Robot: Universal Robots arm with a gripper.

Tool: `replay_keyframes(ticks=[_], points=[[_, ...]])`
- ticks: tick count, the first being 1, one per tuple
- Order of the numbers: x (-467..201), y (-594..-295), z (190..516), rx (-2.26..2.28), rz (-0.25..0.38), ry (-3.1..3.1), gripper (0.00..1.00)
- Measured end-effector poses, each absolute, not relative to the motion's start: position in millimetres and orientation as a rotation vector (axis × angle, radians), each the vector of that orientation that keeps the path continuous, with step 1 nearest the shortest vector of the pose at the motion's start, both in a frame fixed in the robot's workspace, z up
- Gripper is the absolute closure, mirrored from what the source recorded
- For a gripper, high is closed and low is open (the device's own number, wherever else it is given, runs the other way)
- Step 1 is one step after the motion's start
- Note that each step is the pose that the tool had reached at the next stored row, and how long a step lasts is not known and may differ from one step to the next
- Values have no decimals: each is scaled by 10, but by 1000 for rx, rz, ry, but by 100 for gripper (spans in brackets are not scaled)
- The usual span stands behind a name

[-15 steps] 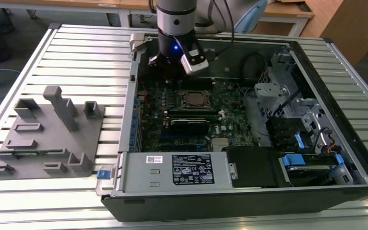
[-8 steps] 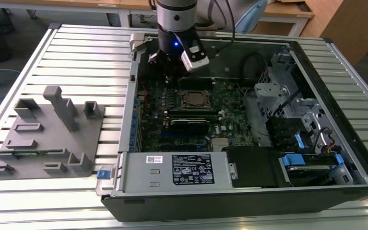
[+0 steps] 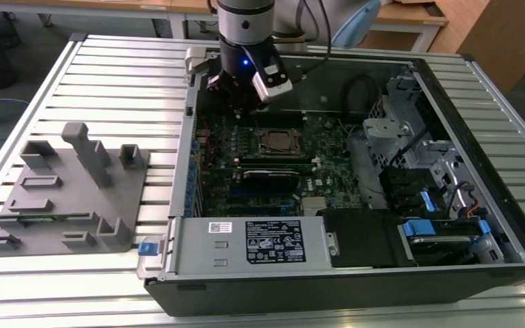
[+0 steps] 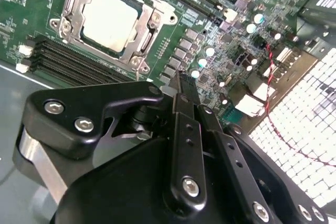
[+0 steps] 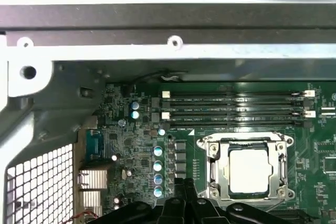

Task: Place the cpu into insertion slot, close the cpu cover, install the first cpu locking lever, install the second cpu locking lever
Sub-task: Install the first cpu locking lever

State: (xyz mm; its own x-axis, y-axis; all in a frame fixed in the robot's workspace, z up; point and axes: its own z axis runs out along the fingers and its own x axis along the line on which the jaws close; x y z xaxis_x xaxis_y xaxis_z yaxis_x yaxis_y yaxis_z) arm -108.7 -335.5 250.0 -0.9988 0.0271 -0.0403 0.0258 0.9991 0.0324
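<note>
The cpu (image 4: 110, 19) (image 5: 249, 169), a pale silver square, lies flat inside the insertion slot (image 3: 260, 145) on the green motherboard. Around the chip the cpu cover (image 4: 137, 56) (image 5: 212, 167) lies down as a metal frame. Thin metal levers run along the frame's sides; I cannot tell if they are latched. My gripper (image 3: 233, 97) (image 4: 181, 80) (image 5: 182, 184) hangs above the board beside the slot, on the exterior view's left of it, over a row of small capacitors. Its black fingers are pressed together and hold nothing.
The open computer case (image 3: 189, 225) lies on a slatted metal table. Black memory slots (image 5: 231, 106) run next to the socket, and a black card (image 3: 272, 176) sits nearer the power supply (image 3: 244, 242). A grey fixture (image 3: 62, 191) stands at the exterior view's left.
</note>
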Motion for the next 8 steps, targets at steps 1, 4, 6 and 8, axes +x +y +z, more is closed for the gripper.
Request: replay_keyframes(ticks=[1,4,6,8], points=[[-1087,-3334,2497,41,49,3100,90],[-1087,-3248,2488,41,50,3100,90],[-1087,-3187,2482,41,49,3100,90],[-1087,-3133,2476,41,49,3100,90]])
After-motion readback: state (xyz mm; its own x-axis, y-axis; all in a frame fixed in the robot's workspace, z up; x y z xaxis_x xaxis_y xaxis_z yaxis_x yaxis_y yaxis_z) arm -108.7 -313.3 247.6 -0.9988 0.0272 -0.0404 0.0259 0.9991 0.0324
